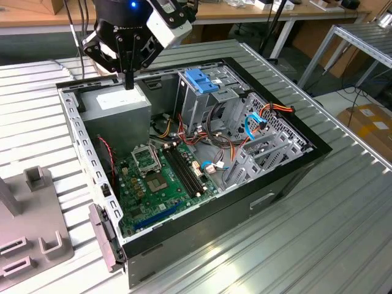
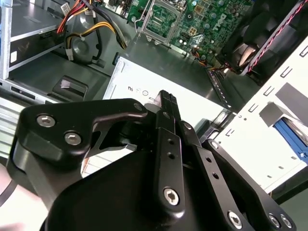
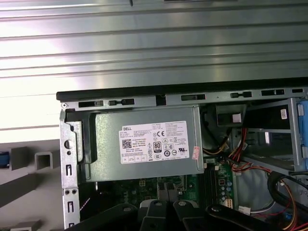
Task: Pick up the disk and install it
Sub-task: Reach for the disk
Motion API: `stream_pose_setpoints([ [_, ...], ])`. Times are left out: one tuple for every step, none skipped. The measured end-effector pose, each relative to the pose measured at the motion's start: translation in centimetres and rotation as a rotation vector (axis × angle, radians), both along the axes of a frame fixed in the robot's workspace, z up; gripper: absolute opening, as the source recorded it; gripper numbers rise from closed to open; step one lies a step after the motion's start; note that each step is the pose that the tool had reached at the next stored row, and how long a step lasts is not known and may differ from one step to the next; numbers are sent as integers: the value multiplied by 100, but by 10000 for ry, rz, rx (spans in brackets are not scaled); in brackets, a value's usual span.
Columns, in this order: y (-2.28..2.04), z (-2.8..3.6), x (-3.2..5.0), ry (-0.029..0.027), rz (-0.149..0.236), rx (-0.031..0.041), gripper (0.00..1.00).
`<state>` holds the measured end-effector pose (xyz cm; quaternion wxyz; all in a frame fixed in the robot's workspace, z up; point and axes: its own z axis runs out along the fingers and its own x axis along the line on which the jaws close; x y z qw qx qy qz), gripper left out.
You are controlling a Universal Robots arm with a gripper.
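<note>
My gripper (image 1: 129, 84) hangs over the back corner of the open computer case (image 1: 318, 150), just above the grey power-supply box (image 1: 116, 104). In the second wrist view the gripper (image 2: 166, 97) has its two black fingers pressed together with nothing between them, tips over the box's white label (image 2: 144, 94). A strip of blue plastic (image 2: 294, 140) lies outside the case wall, and a blue edge (image 3: 4, 160) shows beside the grey fixture; I cannot tell whether this is the disk. The drive cage with its blue latch (image 1: 202, 79) stands in the case.
The green motherboard (image 1: 162, 177) lies on the case floor, with red, orange and blue cables (image 1: 257, 122) around the cage. A grey fixture with upright blocks (image 1: 37, 177) sits at the exterior view's left. The case rests on a ribbed metal table (image 1: 331, 233).
</note>
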<state>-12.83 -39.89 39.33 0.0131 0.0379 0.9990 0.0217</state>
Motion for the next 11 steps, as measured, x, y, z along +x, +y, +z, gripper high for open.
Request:
stream_pose_setpoints([
  [0, 0, -6, 0, 0, 0, 11],
  [0, 0, -7, 0, 2, 0, 11],
  [0, 0, -8, 0, 0, 0, 11],
  [0, 0, -8, 0, 0, 0, 11],
  [0, 0, -8, 0, 0, 0, 11],
  [0, 0, -8, 0, 0, 0, 11],
  [0, 0, -10, 0, 0, 0, 11],
  [0, 0, -13, 0, 0, 0, 11],
  [0, 0, -17, 0, 0, 0, 11],
  [0, 0, -21, 0, 0, 0, 11],
  [0, 0, -28, 0, 0, 0, 11],
])
